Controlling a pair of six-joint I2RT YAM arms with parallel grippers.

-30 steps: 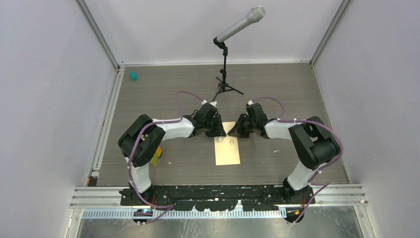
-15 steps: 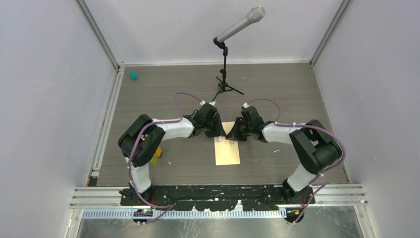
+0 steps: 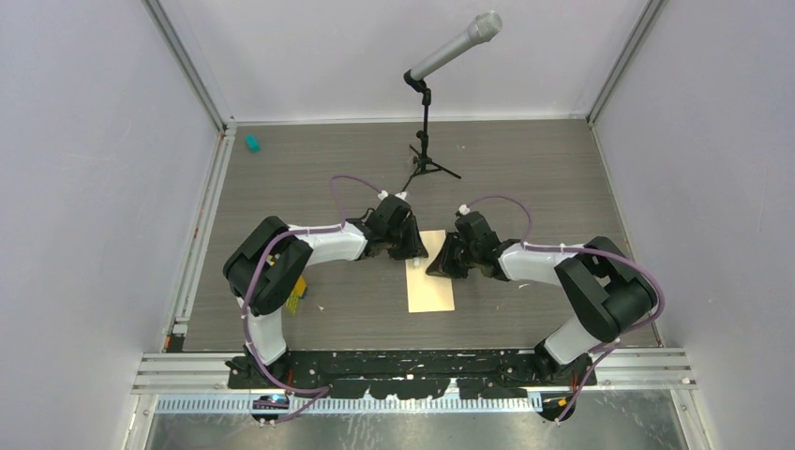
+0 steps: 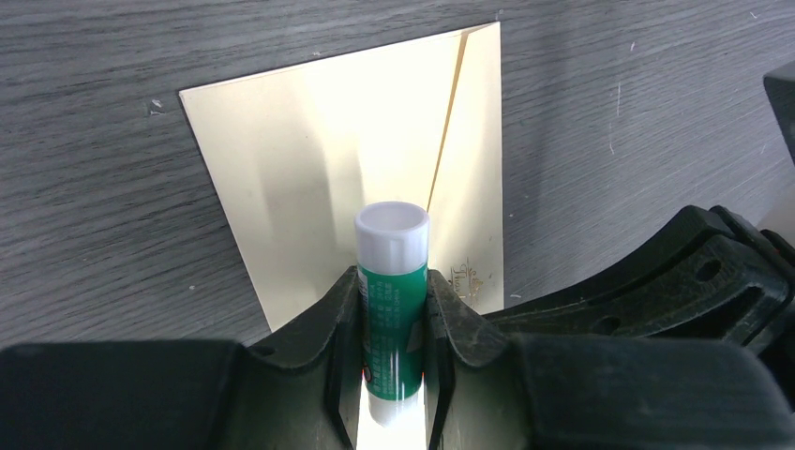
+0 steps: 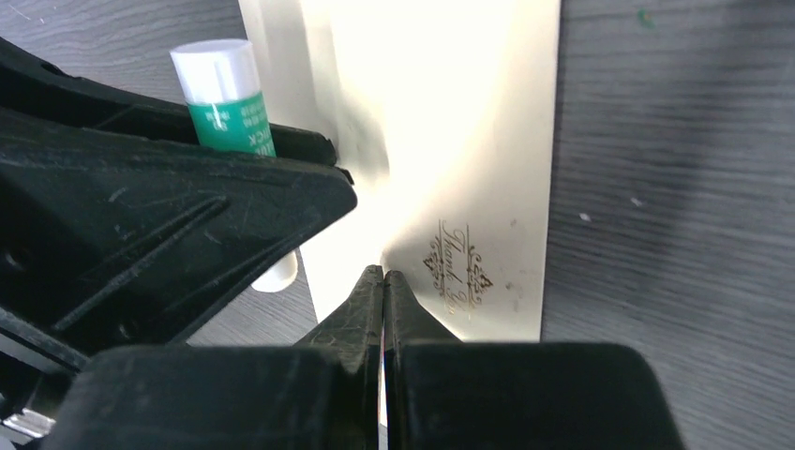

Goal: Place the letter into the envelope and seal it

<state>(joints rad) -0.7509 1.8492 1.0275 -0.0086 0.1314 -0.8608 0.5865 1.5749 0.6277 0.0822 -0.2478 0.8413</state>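
The left pincer (image 3: 410, 247) is clenched on a green glue stick (image 4: 391, 309), whose white end points forward over the envelope (image 4: 319, 159). The right pincer (image 5: 384, 277) has its two fingers pressed together, tips down on the envelope just beside the printed ornament (image 5: 459, 267). Whether any paper is caught between them cannot be told. The envelope lies flat on the table, directly under and ahead of both pincers. Its long axis runs away from the arm bases, and the two pincers come in across it from opposite long edges at the far half. A fold line (image 4: 448, 122) runs lengthwise ahead of the glue stick, towards the right pincer's side. That is probably the flap to be glued, so the left pincer, already over it, is the better placed to lay glue, while the right seems set to hold the paper down. By count there are one envelope, one glue stick and two pincers. No separate paler letter shows beside either pincer; it may be inside the envelope, but that is hidden.
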